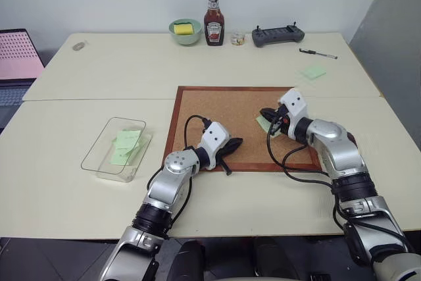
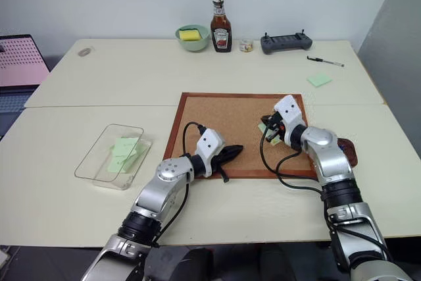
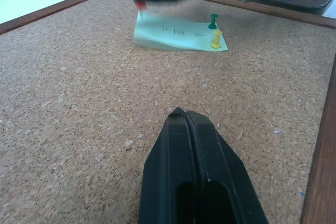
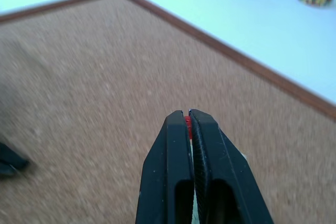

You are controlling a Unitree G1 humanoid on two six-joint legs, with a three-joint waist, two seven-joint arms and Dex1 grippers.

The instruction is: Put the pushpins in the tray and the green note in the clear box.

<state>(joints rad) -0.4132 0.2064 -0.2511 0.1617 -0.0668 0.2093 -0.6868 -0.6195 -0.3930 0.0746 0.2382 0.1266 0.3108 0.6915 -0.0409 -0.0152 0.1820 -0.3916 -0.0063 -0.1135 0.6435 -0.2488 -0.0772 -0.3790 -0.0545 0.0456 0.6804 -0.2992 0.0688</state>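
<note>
One red pushpin (image 4: 187,120) sits pinched in my right gripper (image 4: 188,115); green pin (image 3: 212,21), green note (image 3: 178,34) remain on corkboard (image 3: 79,103); left gripper (image 3: 185,115) closed, empty.

You are looking at a pale table (image 1: 99,215) made of two tops meeting along a seam. A wood-framed corkboard (image 1: 223,106) is lying near the middle, with the clear box (image 1: 99,156) sitting to its left and the tray (image 2: 348,153) showing at its right edge. Along the far edge a green bowl (image 1: 185,32), a ketchup bottle (image 1: 213,24), a small jar (image 1: 237,39) and a dark controller (image 1: 277,35) are standing. A pen (image 1: 318,54) and a loose green paper (image 1: 314,72) are lying at far right.
</note>
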